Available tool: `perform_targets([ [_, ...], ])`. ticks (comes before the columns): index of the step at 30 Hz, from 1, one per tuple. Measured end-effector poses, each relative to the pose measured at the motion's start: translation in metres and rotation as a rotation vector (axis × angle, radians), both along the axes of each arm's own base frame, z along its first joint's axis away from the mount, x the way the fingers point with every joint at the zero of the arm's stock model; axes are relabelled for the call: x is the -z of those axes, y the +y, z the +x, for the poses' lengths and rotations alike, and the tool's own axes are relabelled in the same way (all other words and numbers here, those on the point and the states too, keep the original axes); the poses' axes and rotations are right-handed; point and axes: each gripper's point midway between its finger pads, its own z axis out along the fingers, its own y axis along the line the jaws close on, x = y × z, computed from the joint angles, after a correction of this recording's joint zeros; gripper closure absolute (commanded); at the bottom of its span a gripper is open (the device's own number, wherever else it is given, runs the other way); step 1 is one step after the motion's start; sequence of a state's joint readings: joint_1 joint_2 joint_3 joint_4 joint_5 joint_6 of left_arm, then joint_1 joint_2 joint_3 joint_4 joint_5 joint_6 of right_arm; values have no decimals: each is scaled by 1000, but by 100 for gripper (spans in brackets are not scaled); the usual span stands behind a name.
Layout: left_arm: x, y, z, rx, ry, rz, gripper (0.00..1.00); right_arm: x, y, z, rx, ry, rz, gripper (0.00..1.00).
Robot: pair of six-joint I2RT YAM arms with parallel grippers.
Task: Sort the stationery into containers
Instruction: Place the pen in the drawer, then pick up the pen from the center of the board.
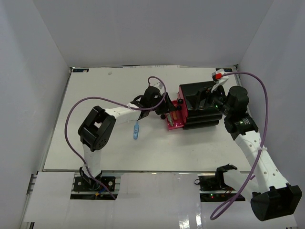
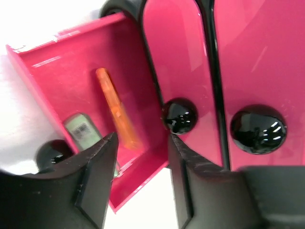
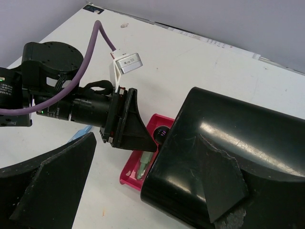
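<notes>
**Sorting well along, one blue piece outstanding**

Close to done, judging by the top view: only a light-blue piece (image 1: 137,130) on the table (image 1: 95,95), left of centre. Near the left gripper (image 2: 141,143), but apart from it. Jaws parted there, gripping nothing, above the open drawer (image 2: 57,81). Inside, at centre left of the wrist view: an orange pen (image 2: 116,117) and a grey barcoded item (image 2: 81,131). Centre right, right gripper (image 1: 217,101) spread wide at the cabinet (image 1: 205,121), holding nothing.
</notes>
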State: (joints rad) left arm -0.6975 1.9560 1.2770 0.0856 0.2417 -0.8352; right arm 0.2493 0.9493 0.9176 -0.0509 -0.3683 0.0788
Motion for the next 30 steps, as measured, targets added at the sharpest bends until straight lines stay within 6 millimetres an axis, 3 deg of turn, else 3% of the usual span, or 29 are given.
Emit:
perform_targets([
  [5,-1,9,7,-34,-39,46,20,0,0,0,-1,-1,0,10],
  [8,-6,16,10,-46,-75,80,13,0,0,0,-1,-1,1,10],
  [10,-11,23,10,-48,-102,114,2,0,1,-1,-4,-1,0,10],
  [15,-43,56,9,-82,-182,207,2,1,6,-3,-22,0,-8,10],
  [19,-74,110,8,-181,-245,291,2,9,14,-6,-39,20,-32,10],
  [21,-79,145,2,-245,-250,342,2,15,18,-6,-43,33,-47,10],
  [24,-67,200,-10,-332,-212,414,2,23,24,-8,-54,59,-67,10],
  [28,-32,295,-31,-485,-107,555,2,29,30,-10,-67,77,-82,10],
  [30,-23,332,-40,-552,-68,617,2,31,33,-11,-74,81,-87,9],
])
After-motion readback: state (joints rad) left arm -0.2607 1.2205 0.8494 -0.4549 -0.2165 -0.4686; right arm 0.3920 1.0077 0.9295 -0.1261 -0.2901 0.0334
